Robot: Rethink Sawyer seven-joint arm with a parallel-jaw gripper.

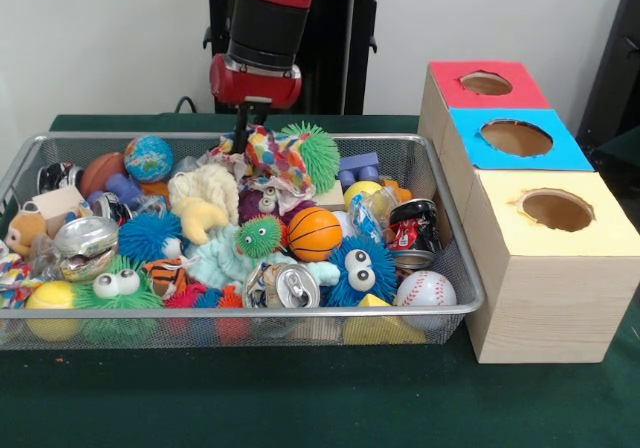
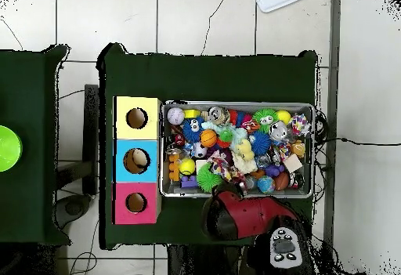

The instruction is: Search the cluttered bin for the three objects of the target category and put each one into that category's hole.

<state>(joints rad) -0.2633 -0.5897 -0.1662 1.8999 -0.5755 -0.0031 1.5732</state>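
The front view looks from across the table, low and close, toward the robot: the wire-mesh bin (image 1: 440, 183) fills the left and middle, the wooden box (image 1: 550, 298) with its three holes stands at the right, and the red arm (image 1: 262, 33) drops in from the top edge. The overhead view looks straight down from high up and well back, taking in the whole green table (image 2: 235, 76), a second table (image 2: 31, 131) and tiled floor (image 2: 110, 21), with the robot's base at the bottom. Both views share the bin (image 2: 237, 105), the box (image 2: 117, 162) and the arm (image 2: 247, 213), turned half round against each other, so the box lies left of the bin from above.
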